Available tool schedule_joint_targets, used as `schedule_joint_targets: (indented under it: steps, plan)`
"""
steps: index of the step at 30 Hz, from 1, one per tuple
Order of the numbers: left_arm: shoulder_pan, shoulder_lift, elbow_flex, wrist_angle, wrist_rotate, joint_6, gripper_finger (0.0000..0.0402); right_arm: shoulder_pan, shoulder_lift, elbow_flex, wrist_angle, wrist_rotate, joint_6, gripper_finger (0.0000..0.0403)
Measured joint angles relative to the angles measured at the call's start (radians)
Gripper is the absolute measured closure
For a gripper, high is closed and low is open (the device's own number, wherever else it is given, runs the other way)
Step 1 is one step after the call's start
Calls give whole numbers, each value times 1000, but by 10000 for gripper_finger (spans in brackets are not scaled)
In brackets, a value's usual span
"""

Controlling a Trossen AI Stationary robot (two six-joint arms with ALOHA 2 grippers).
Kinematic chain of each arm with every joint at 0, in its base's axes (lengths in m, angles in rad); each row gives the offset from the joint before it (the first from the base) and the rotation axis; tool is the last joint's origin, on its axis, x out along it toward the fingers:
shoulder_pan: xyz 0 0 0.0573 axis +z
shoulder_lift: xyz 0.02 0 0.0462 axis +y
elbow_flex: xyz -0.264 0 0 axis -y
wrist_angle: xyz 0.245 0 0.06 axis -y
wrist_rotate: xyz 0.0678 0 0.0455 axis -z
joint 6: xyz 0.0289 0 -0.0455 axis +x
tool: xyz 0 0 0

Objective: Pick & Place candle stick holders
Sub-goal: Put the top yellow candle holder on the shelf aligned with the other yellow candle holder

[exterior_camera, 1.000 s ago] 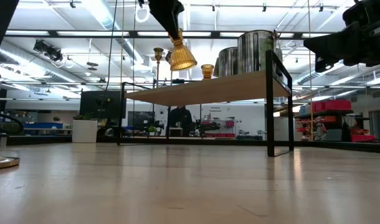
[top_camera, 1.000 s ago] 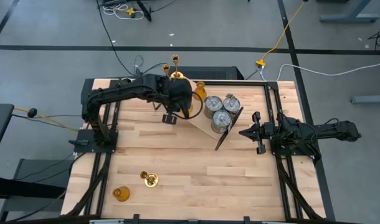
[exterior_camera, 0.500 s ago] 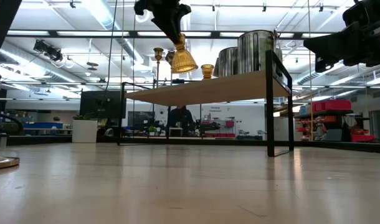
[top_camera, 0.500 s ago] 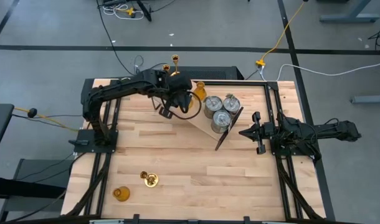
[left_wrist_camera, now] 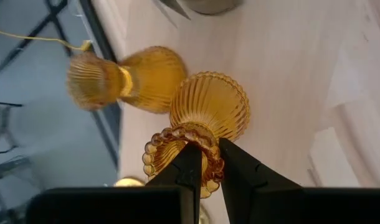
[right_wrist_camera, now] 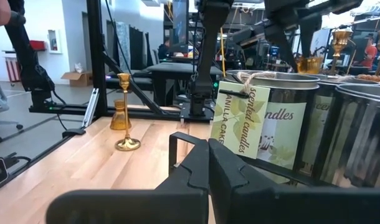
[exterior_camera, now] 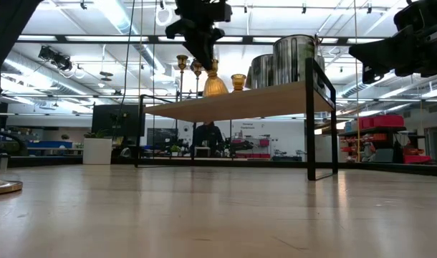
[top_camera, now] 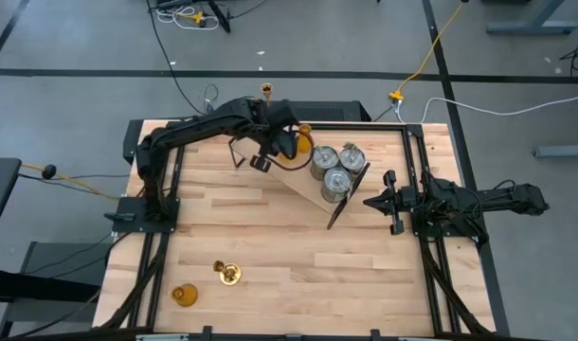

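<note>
While shelf-high (exterior_camera: 233, 104), amber holder (left_wrist_camera: 205, 118) in left gripper (left_wrist_camera: 205, 177).

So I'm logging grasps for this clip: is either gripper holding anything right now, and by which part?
The left gripper holds an amber glass holder, pinched at its beaded rim, over the raised shelf. The right gripper is shut on nothing.

Crowded shelf (top_camera: 303, 185) — open tabletop (top_camera: 298, 256) in front

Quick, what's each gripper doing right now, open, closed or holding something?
Left gripper: closed on an amber glass holder over the shelf.
Right gripper: closed, holding nothing.
</note>
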Motion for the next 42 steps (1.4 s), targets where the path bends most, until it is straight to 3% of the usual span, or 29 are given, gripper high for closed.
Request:
schedule_joint_targets:
  steps: [12,32,42]
  plan:
    - [14,27,0,-6,126,0,356,0,0,0,-2,0,0,400]
    - [14,29,0,-8,81,-35,351,0,0,0,-2,0,0,400]
    - [12,29,0,-6,81,-50,324,0,0,0,-2,0,0,400]
